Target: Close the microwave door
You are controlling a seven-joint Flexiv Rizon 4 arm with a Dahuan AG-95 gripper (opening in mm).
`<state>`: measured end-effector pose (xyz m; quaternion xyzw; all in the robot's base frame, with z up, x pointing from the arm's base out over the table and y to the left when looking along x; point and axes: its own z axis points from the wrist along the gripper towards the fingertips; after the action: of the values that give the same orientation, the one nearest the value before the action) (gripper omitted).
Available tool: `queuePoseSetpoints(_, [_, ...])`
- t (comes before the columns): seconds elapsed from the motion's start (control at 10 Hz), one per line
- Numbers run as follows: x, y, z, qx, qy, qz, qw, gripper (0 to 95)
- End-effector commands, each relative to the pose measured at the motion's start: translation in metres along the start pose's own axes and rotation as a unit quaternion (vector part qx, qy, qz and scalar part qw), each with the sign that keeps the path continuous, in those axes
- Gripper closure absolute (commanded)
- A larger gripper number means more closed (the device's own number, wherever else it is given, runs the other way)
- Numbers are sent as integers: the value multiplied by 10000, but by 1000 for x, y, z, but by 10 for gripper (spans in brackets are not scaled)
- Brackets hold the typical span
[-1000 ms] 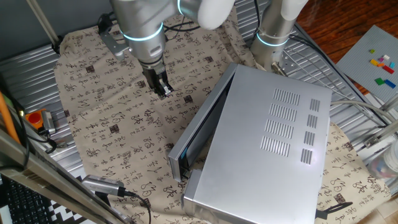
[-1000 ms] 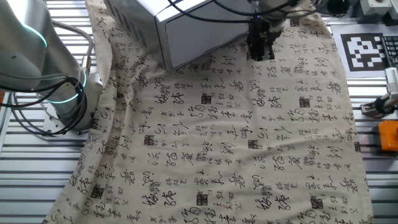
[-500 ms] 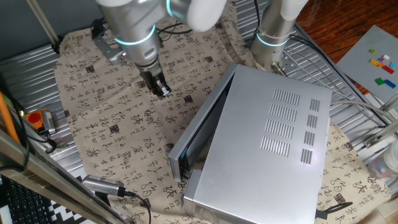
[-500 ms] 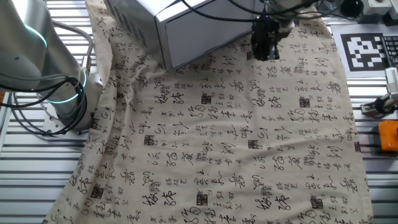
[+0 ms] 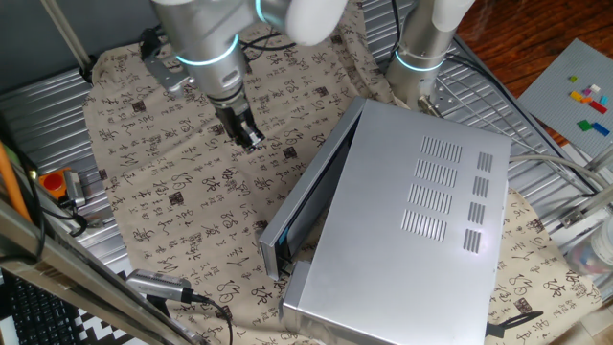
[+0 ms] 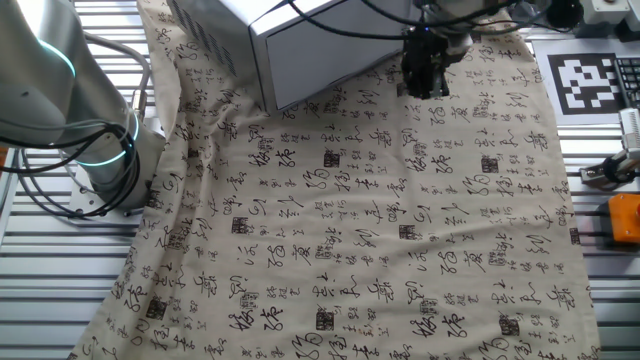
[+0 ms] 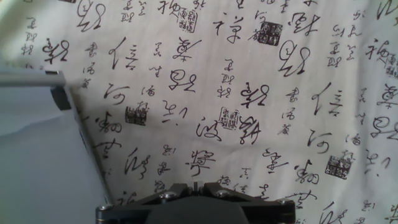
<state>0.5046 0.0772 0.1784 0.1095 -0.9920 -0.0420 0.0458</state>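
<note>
Hand view: jaws tips hidden, seemingly closed; microwave door point(image 5: 308, 196) ajar.

Black brush-style Chinese calligraphy and small square seal stamps printed all over the beige tablecloth point(image 5: 172, 182), across the whole frame in the hand view point(image 7: 236, 118) and over the centre of the other fixed view point(image 6: 380, 220). Too cursive and too small to read as particular characters, possibly one near the top centre of the hand view legible to a trained eye. A black-and-white square fiducial marker point(image 6: 592, 76) at the upper right of the other fixed view, a coded pattern without letters. No brand, number or label readable on anything else.
</note>
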Motion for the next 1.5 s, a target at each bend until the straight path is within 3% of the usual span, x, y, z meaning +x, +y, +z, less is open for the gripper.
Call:
queuePoseSetpoints(0.1, [-2, 19, -9, -94, 78, 43, 9999, 950])
queuePoseSetpoints(0.3, [-6, 48, -21, -158, 186, 134, 9996, 950])
queuePoseSetpoints(0.9, [-5, 100, -31, -330, 299, 421, 9981, 950])
queuePoseSetpoints(1.5, [2, 129, -43, -331, 309, 651, 9969, 950])
